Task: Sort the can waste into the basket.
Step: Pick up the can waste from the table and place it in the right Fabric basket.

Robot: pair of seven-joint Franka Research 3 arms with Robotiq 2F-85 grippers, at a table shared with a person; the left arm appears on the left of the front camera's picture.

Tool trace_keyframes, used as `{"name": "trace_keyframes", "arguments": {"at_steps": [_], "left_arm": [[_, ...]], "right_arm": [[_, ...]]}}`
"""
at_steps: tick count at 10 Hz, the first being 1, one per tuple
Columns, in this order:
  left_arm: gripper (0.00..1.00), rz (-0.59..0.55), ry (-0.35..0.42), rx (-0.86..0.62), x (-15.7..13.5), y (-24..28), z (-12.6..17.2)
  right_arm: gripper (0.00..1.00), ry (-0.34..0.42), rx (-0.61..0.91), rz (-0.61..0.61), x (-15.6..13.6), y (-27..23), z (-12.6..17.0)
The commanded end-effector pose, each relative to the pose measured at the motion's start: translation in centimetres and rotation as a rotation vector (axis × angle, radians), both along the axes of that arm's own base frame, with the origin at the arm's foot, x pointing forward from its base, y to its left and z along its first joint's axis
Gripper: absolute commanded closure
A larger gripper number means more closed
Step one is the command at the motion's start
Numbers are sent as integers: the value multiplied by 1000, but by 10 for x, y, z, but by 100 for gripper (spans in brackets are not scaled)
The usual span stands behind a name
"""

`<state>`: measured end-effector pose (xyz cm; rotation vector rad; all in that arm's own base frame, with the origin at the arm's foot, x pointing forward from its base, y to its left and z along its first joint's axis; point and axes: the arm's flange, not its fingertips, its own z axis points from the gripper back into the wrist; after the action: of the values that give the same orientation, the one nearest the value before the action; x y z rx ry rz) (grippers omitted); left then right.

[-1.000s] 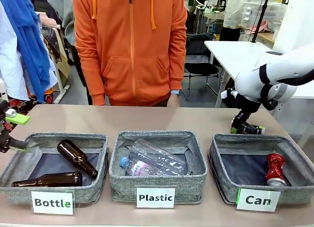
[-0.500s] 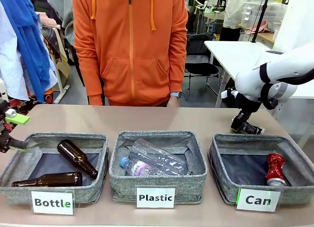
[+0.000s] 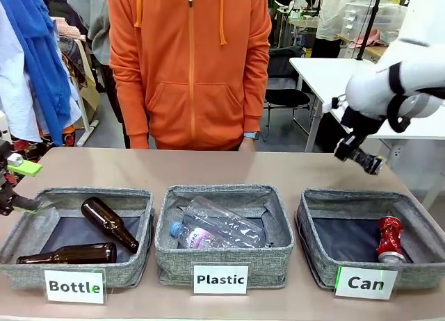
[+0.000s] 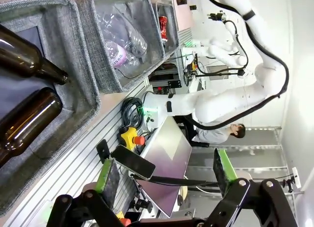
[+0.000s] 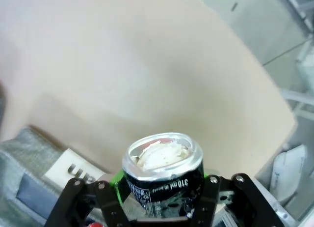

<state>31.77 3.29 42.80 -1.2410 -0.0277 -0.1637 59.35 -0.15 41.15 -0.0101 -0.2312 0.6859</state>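
Beige table (image 3: 208,169) holds three grey baskets. Right gripper (image 3: 359,156), raised above the table behind the Can basket (image 3: 316,244), is clamped on a black can (image 5: 163,175). A red can (image 3: 390,239) lies inside that basket. Left gripper (image 4: 164,175) hangs spread wide, holding nothing.

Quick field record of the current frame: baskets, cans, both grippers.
can basket: right of the row, holds the red can
black can: clamped in the right gripper, silver top toward the wrist camera
right gripper: raised above the table behind the can basket, jaws shut on the black can
left gripper: jaws open, nothing between them, at the table's left edge by the bottle basket
plastic basket: middle, clear plastic bottles inside
bottle basket: two brown bottles inside
person: standing at the far side
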Motion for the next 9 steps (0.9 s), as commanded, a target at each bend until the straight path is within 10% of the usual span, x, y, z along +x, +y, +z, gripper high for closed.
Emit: {"name": "trace_keyframes", "arguments": {"at_steps": [1, 5, 9], "left_arm": [[0, 0, 3, -10, -2, 0, 3], [0, 0, 3, -10, -2, 0, 3], [0, 0, 3, -10, -2, 0, 3]], "right_arm": [[100, -19, -24, -54, -56, 12, 39], [100, 189, 23, 325, -152, 47, 53], [100, 226, 52, 655, -200, 52, 41]]}}
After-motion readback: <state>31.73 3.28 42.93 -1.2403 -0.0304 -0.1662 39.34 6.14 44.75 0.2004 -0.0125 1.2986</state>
